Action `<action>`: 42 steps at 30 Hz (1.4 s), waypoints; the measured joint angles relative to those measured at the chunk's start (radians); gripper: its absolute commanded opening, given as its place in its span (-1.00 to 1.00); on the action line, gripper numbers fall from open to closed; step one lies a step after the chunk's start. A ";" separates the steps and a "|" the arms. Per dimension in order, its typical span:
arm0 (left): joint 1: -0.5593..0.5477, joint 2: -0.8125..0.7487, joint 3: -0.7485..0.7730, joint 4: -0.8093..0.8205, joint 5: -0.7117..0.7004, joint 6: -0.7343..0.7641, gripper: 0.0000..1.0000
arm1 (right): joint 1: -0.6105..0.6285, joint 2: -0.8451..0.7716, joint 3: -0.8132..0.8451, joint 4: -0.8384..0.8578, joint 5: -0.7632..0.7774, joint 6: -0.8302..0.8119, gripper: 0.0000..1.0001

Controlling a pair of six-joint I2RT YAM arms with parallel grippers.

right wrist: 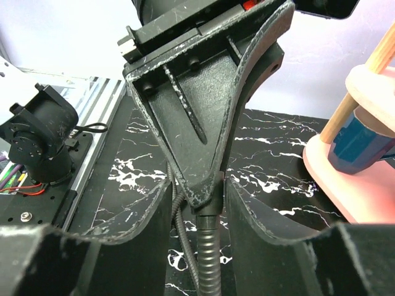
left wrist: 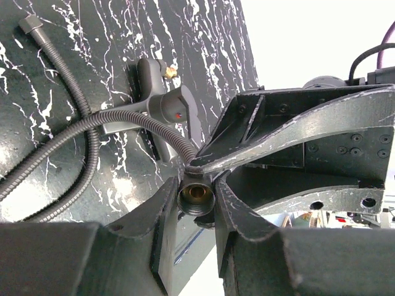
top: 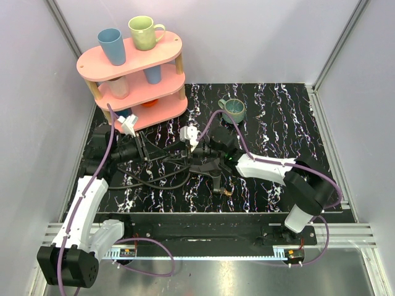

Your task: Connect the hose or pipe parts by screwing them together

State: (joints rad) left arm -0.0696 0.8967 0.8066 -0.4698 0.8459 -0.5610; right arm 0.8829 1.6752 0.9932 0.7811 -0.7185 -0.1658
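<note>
Two-sidedly pinching a round end fitting (left wrist: 196,197) with the left gripper (left wrist: 197,184), low in the middle of the left wrist view, scratched matte-black fingers (left wrist: 162,216) pressing on both flanks. Showing there a dark collar around a shiny brass bore, mouth turned toward the lens. Trailing away from it as a grey corrugated hose (left wrist: 92,123), bending in a loose arc toward the left edge over the black, white-veined mat (left wrist: 203,37). Lying just behind that arc: a smooth dark grey fan-shaped nozzle piece (left wrist: 162,106), flat on the mat, brass tip (left wrist: 170,72) pointing up-frame. Reaching into the upper left corner, well apart from the jaws, with a second hose end (left wrist: 28,24).

Straddling a stretch of corrugated hose with the right gripper (right wrist: 197,188) at the bottom centre of the right wrist view. Brushing one curved finger, leaving a slit beside the other, so cannot tell whether squeezing or standing spread around it. Sitting nose to nose with the left gripper's tapered finger above.

Hemming the work in at the upper left of the top view with a glossy pink three-tier shelf (top: 133,58) on wooden dowels, and at upper centre with a teal mug (top: 234,110). Leaving bare mat toward the right edge, up to the pale wall (top: 370,123); ending at the bottom in a ridged aluminium rail (top: 203,250).
</note>
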 measured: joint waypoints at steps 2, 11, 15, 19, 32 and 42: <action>0.000 0.001 0.000 0.015 0.004 -0.014 -1.00 | 0.000 0.000 -0.001 0.013 0.000 0.015 -0.17; 0.000 -0.003 -0.013 0.069 0.017 -0.051 -1.00 | -0.001 0.010 -0.016 0.065 0.019 0.046 -0.07; 0.000 -0.005 -0.018 0.074 0.018 -0.053 -1.00 | -0.001 0.010 -0.037 0.077 0.032 0.048 -0.09; 0.000 -0.007 -0.018 0.074 0.019 -0.053 -1.00 | -0.001 0.010 -0.057 0.093 0.053 0.047 -0.41; 0.003 -0.019 -0.019 0.071 0.034 -0.057 -0.66 | -0.002 0.010 -0.078 0.150 0.071 0.078 -1.00; 0.012 -0.017 -0.017 0.074 0.032 -0.041 -0.04 | -0.006 0.008 -0.084 0.148 0.071 0.088 -1.00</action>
State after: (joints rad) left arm -0.0578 0.8799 0.7898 -0.3954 0.8783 -0.6022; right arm 0.8768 1.6833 0.9089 0.9295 -0.6472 -0.0780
